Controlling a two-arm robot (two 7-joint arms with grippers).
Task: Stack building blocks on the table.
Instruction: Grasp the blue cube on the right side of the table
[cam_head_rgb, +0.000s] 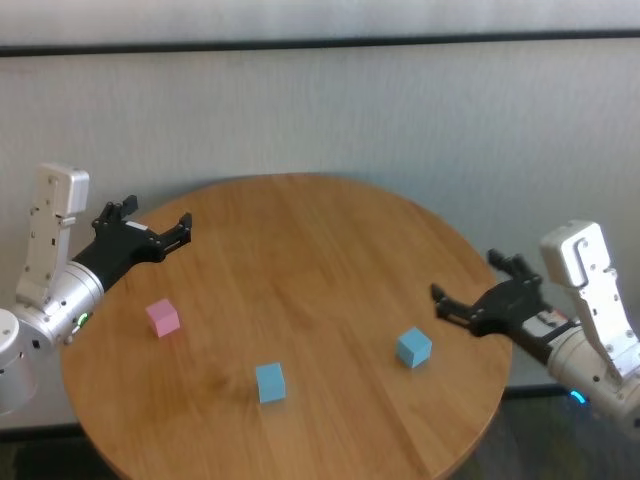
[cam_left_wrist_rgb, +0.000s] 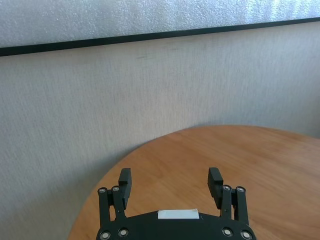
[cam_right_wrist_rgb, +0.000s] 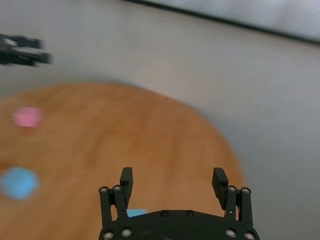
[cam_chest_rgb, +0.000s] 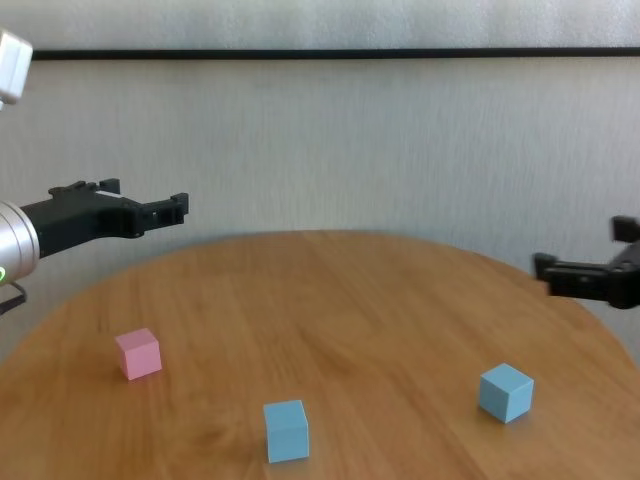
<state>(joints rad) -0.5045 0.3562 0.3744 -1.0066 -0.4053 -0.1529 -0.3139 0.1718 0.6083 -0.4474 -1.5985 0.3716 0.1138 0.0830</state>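
Three cubes lie apart on the round wooden table (cam_head_rgb: 330, 250). The pink cube (cam_head_rgb: 162, 317) is at the left, one light blue cube (cam_head_rgb: 270, 382) is near the front middle, and the other light blue cube (cam_head_rgb: 413, 347) is at the right. My left gripper (cam_head_rgb: 158, 218) is open and empty, held above the table's left edge, behind the pink cube. My right gripper (cam_head_rgb: 467, 277) is open and empty above the right edge, just right of and behind the right blue cube. The right wrist view shows the pink cube (cam_right_wrist_rgb: 27, 117) and both blue cubes (cam_right_wrist_rgb: 19, 182) (cam_right_wrist_rgb: 136, 213).
A pale wall with a dark horizontal strip (cam_chest_rgb: 320, 52) stands close behind the table. Bare wood (cam_chest_rgb: 340, 300) spans the middle and back of the tabletop. The table's front edge (cam_head_rgb: 300, 478) runs out of the head view.
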